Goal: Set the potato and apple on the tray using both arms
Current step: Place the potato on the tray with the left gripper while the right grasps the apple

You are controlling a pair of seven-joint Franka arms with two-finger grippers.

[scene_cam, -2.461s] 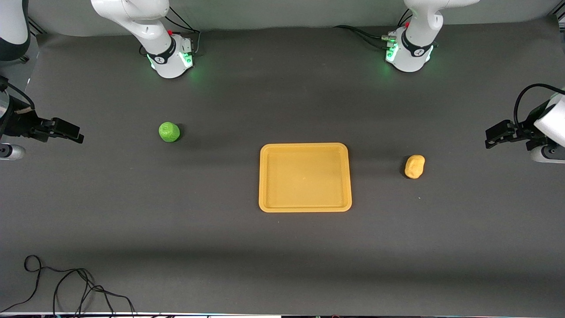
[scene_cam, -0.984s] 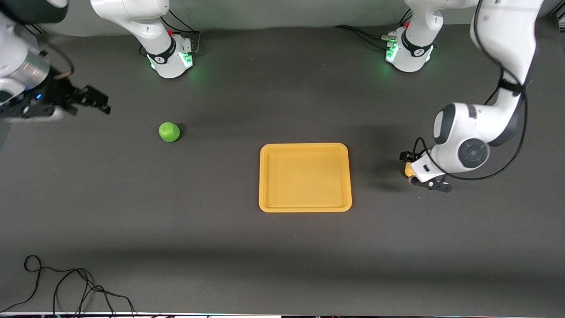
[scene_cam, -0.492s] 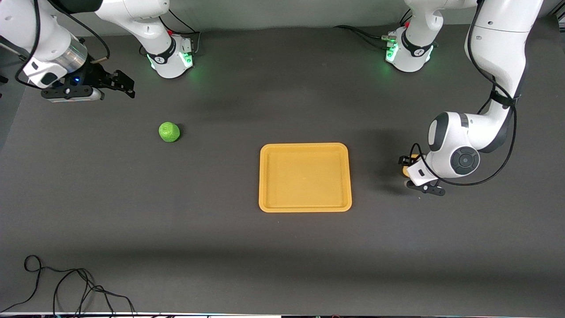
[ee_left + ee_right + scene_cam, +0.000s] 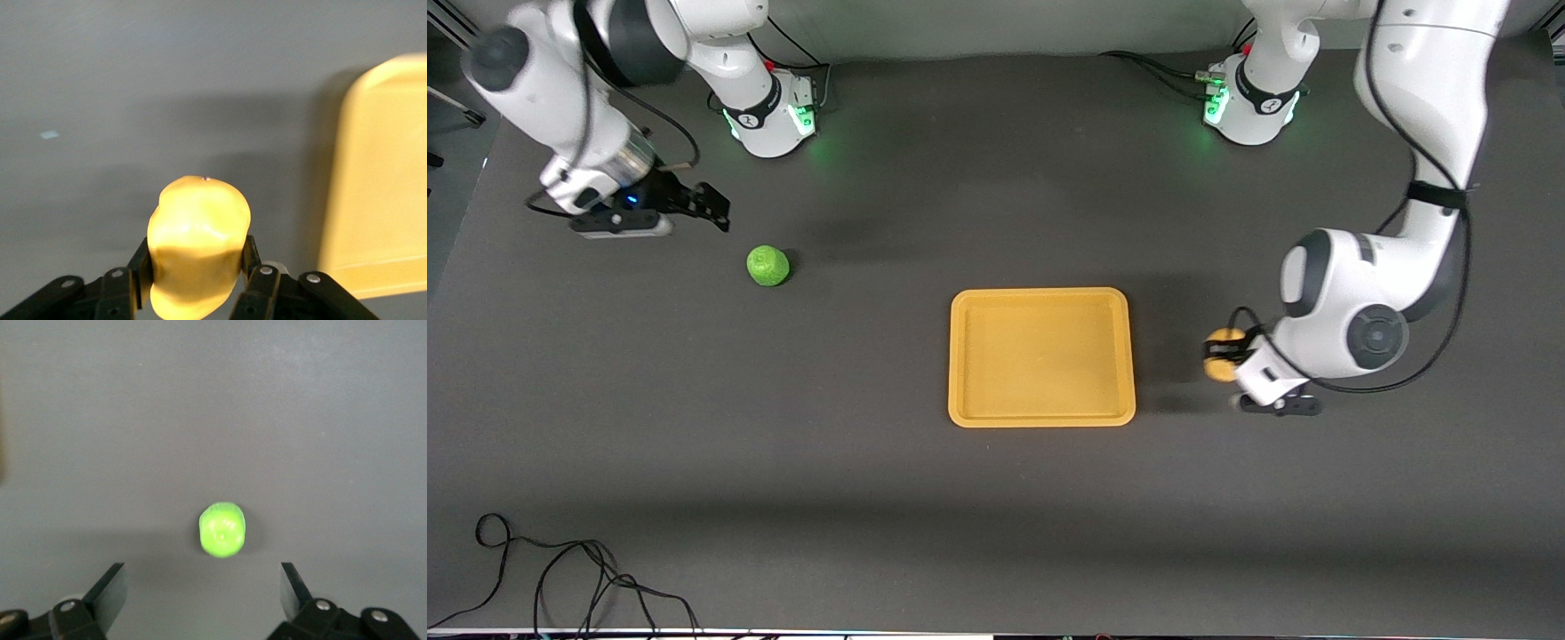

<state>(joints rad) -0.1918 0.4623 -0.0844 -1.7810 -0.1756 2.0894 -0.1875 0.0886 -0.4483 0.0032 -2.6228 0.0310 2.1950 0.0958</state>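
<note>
The yellow-tan potato (image 4: 1221,354) is held between the shut fingers of my left gripper (image 4: 1224,357), well above the table beside the tray's short edge at the left arm's end. In the left wrist view the potato (image 4: 198,243) fills my left gripper (image 4: 197,270), with the tray (image 4: 373,200) close by. The yellow-orange tray (image 4: 1040,292) lies empty mid-table. The green apple (image 4: 767,266) sits on the table toward the right arm's end. My right gripper (image 4: 713,206) is open over the table beside the apple. In the right wrist view the apple (image 4: 222,529) lies ahead of my right gripper (image 4: 202,590).
The two green-lit arm bases (image 4: 772,116) (image 4: 1249,107) stand along the table's edge farthest from the front camera. A loose black cable (image 4: 560,578) lies at the near corner at the right arm's end.
My left gripper came down on the potato, shut on it and carried it toward the tray. My right arm swung in from the table's end toward the apple.
</note>
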